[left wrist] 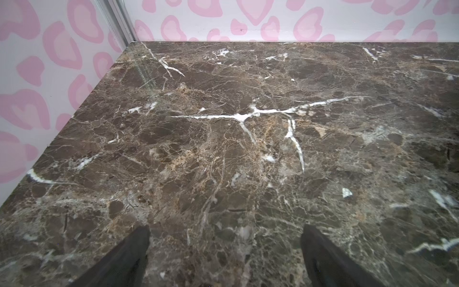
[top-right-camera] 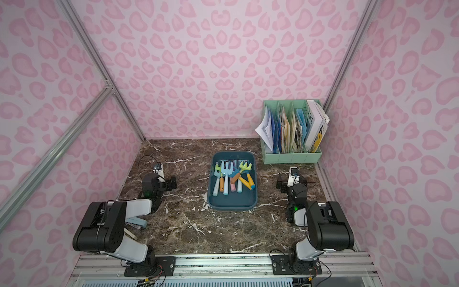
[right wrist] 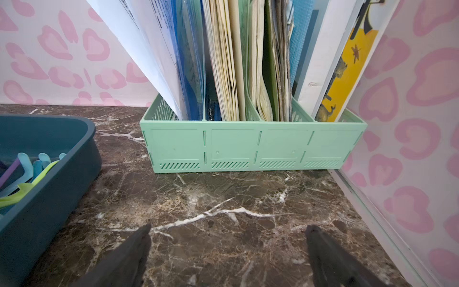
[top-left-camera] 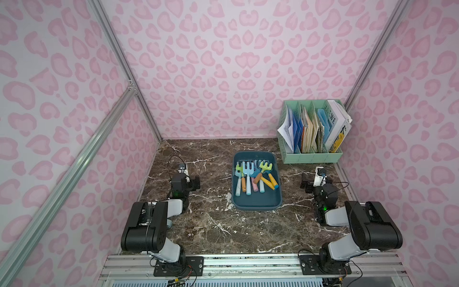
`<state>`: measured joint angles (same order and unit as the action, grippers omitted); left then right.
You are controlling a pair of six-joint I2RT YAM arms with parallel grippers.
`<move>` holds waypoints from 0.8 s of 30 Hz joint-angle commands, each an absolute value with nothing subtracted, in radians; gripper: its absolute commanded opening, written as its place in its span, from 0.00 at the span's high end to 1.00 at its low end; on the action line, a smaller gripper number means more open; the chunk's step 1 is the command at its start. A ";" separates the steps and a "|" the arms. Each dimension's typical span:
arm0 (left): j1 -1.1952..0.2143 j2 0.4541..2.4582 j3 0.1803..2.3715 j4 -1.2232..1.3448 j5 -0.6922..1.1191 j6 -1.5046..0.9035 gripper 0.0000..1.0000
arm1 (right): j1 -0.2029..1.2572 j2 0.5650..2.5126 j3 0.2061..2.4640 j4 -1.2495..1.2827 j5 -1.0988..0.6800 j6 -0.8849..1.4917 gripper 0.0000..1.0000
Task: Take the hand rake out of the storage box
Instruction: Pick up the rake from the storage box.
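The left hand [left wrist: 224,231] and the right hand [right wrist: 228,229] are held spread wide, with nothing gripped. The hand rake [top-left-camera: 266,167] is seen lying among other tools [top-left-camera: 247,179] inside the storage box [top-left-camera: 257,203], set mid-tabletop [top-left-camera: 211,223] between the arms.

Black joint housings [top-left-camera: 144,226], pale grey links [top-left-camera: 171,248], black cables [top-left-camera: 175,156], green LEDs [top-left-camera: 175,193], dark fingers [left wrist: 129,258].

I can read only the large letters "WE" on the white magazine [top-left-camera: 335,124] in the mint-green file rack [top-left-camera: 313,157]; the print on the white sheet [top-left-camera: 285,131] is too small for me.
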<state>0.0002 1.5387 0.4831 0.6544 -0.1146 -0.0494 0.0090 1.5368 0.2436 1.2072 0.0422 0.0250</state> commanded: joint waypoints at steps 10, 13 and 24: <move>0.000 1.531 0.480 0.672 -0.107 -0.046 0.01 | 0.001 1.530 0.242 1.226 0.034 0.025 0.01; 0.000 1.529 0.476 0.676 -0.108 -0.046 0.01 | 0.002 1.530 0.240 1.229 0.034 0.022 0.01; -0.029 1.389 0.815 0.019 -0.215 -0.178 0.01 | 0.069 1.341 0.463 0.655 0.067 0.060 0.01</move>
